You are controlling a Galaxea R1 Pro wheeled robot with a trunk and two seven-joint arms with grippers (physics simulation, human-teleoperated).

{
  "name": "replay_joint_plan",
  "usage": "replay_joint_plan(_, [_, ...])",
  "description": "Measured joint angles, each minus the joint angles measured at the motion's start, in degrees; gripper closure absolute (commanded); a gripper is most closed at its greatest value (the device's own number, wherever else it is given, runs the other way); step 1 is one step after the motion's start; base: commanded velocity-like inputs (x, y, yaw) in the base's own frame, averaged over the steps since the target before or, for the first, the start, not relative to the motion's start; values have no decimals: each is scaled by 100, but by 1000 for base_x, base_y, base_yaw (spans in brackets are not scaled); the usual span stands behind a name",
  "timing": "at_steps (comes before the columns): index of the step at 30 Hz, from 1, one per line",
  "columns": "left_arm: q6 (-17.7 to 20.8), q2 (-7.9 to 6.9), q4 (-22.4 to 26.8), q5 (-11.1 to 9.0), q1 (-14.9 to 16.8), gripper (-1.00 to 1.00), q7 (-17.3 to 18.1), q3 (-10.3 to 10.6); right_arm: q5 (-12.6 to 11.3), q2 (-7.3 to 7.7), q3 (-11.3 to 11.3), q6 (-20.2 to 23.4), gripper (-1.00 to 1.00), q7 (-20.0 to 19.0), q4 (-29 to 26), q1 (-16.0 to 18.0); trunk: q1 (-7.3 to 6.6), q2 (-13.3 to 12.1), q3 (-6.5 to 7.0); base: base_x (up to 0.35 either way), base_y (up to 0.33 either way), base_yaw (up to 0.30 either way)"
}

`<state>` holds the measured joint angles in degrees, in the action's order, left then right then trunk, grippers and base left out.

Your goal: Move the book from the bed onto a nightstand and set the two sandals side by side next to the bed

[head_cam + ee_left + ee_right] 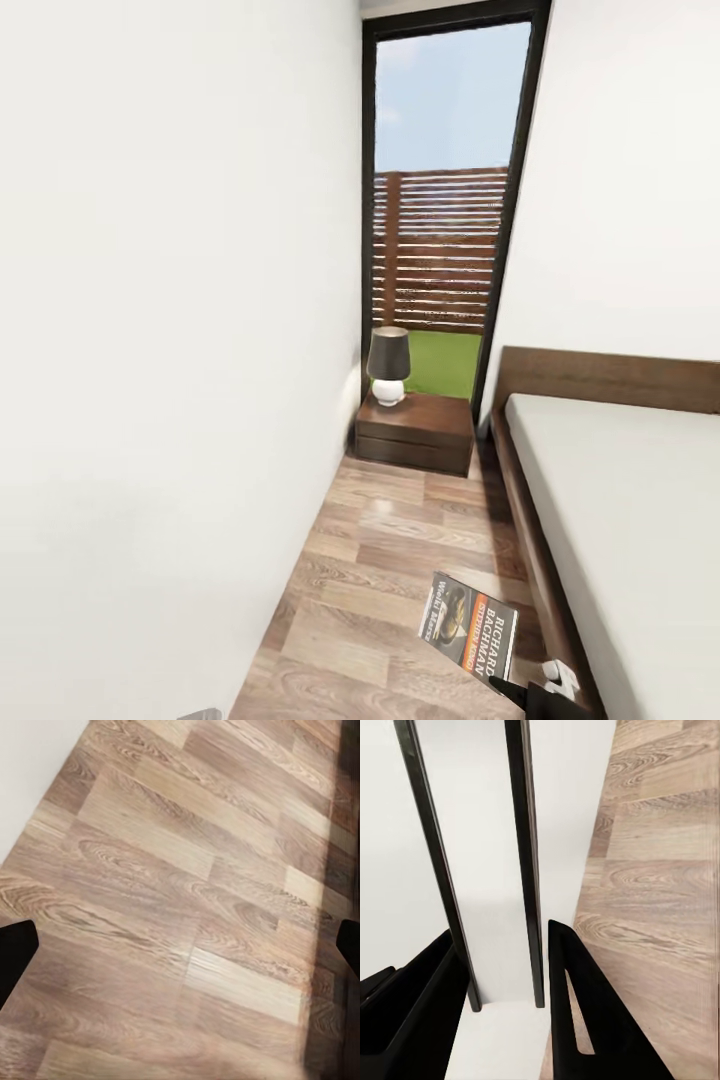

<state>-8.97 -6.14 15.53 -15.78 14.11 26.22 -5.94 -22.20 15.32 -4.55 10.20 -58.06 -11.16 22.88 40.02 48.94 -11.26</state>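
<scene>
Our right gripper (pixel 502 1009) has its two black fingers (pixel 585 1020) pressed on the thin edge of the small dark paperback book (pixel 468 625). In the right wrist view the book's pages look like a pale strip with dark cover edges on each side, squeezed between the fingers. In the head view the book with the oval picture, orange band and white letters sticks up above the gripper, low down near the bed's side, over the floor.

Our left gripper (pixel 180 945) is spread wide, with a black fingertip (pixel 15 956) at each side of its view and nothing between them. Under it we see the grey-brown wood-plank floor (pixel 172 892).

Beside the book is the big low bed with a light-grey mattress (pixel 630 530) and a dark brown wooden frame. Far ahead, in the corner, stands the low dark brown nightstand (pixel 415 432). A small lamp with a dark shade and white base (pixel 388 366) sits on it. Behind it is a tall dark-framed window (pixel 445 200). A plain white wall (pixel 170 330) runs along our left.
</scene>
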Motion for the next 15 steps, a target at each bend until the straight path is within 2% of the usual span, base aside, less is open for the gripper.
replay_joint_plan(6, [0,-1,0,0,0,-100,0,-1,-1,0,-7,0,100,5,0,1,0,-1,0,277,0,-300])
replay_joint_plan(15, [0,-1,0,1,0,-100,0,-5,-1,0,-3,0,100,6,0,0,3,-1,0,42,0,-300])
